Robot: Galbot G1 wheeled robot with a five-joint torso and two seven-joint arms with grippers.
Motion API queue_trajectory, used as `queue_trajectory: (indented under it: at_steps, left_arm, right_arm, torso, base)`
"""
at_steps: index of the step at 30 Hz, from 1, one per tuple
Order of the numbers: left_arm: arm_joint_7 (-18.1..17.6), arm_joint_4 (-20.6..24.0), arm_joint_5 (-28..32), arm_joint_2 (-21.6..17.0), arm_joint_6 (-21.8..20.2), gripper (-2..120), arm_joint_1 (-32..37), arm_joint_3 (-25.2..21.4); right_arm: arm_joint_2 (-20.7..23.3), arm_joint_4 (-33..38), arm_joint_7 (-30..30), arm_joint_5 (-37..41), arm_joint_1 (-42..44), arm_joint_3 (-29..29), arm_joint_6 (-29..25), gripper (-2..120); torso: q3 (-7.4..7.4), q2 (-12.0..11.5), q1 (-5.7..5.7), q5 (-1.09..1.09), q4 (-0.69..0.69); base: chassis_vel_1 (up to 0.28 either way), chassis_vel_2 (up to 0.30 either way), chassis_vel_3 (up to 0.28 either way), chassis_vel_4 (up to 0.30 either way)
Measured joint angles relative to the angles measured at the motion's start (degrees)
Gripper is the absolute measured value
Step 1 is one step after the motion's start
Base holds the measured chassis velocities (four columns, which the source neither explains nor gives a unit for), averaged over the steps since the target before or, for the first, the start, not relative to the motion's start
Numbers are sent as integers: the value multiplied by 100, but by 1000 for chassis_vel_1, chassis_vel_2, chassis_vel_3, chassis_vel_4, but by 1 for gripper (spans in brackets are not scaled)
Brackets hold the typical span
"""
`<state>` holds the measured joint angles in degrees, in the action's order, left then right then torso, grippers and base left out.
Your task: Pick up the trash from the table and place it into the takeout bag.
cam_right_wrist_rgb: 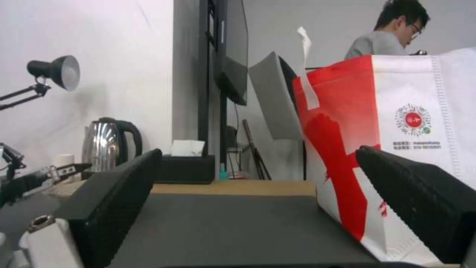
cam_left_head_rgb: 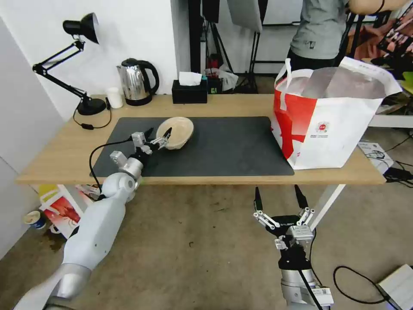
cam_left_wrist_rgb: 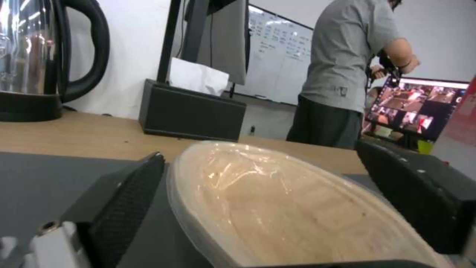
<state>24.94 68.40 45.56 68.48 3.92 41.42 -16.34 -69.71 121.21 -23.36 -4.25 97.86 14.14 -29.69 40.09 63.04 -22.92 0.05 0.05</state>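
A beige pulp bowl (cam_left_head_rgb: 177, 131) rests on the dark grey mat (cam_left_head_rgb: 232, 146) of the light-wood table (cam_left_head_rgb: 56, 155), tipped so its inside faces my left gripper (cam_left_head_rgb: 158, 133). That gripper is open, one finger on each side of the bowl's near rim. In the left wrist view the bowl (cam_left_wrist_rgb: 277, 208) fills the gap between the fingers (cam_left_wrist_rgb: 129, 201) without being squeezed. The white and red takeout bag (cam_left_head_rgb: 327, 116) stands open at the table's right end. My right gripper (cam_left_head_rgb: 277, 191) hangs open above and just in front of the table's front edge, facing the bag (cam_right_wrist_rgb: 411, 149).
At the back of the table stand a desk lamp (cam_left_head_rgb: 81, 64), a small white cup (cam_left_head_rgb: 114, 97), a steel kettle (cam_left_head_rgb: 135, 82) and a black tissue box (cam_left_head_rgb: 189, 90). A person stands behind the bag. Cables lie on the floor at right.
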Motion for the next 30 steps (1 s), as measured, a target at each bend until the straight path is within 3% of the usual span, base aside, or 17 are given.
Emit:
queue_trajectory:
  at_steps: [1, 2, 3, 6, 10, 13, 17, 23, 26, 30]
  left_arm:
    - [45, -5, -9, 9, -30, 91, 45, 14]
    - [112, -78, -36, 41, -38, 87, 79, 44]
    - [135, -80, -54, 27, -56, 81, 84, 44]
    - [175, -79, -58, 16, -60, 73, 100, 45]
    - [190, -80, -60, 9, -61, 62, 117, 33]
    - [207, -79, -61, 4, -47, 45, 129, 17]
    - [253, -79, -70, -1, 23, 31, 148, -14]
    - [288, -79, -92, -53, 70, 15, 151, -14]
    - [290, 23, -101, -122, 69, 0, 164, -10]
    - [266, 249, -163, -234, 106, 0, 250, -6]
  right_arm:
    - [0, -1, 0, 0, -1, 1, 0, 100]
    - [6, -3, -3, 2, 8, -2, -3, 100]
    - [-8, -1, -3, 0, -6, 11, -9, 100]
    - [3, -4, -1, 2, 1, 6, -2, 100]
    - [-1, -1, 1, 1, -2, 0, -4, 100]
    - [0, -1, 1, 1, 0, -1, -3, 100]
    - [0, -1, 0, 1, 0, -1, -3, 100]
    - [0, -2, 0, 1, 0, 0, -2, 100]
    - [0, -1, 0, 1, 1, 0, -1, 100]
    - [0, -1, 0, 1, 1, 0, 0, 100]
  torso:
    - [1, 0, 1, -1, 3]
    - [8, -5, 0, -28, 8]
    - [7, -7, -1, -17, -14]
    - [5, -5, -1, -13, -3]
    - [3, -4, -1, -4, -6]
    - [2, -3, -1, -5, -7]
    - [2, -2, -1, -5, -8]
    - [2, -2, 0, -7, -10]
    - [5, -6, -2, -17, -7]
    - [9, -11, -8, -19, -7]
  base:
    - [0, 0, 0, 0]
    - [0, 0, 0, 0]
    - [0, 0, 0, 0]
    - [0, 0, 0, 0]
    - [0, 0, 0, 0]
    - [0, 0, 0, 0]
    - [0, 0, 0, 0]
    - [0, 0, 0, 0]
    - [0, 0, 0, 0]
    - [0, 0, 0, 0]
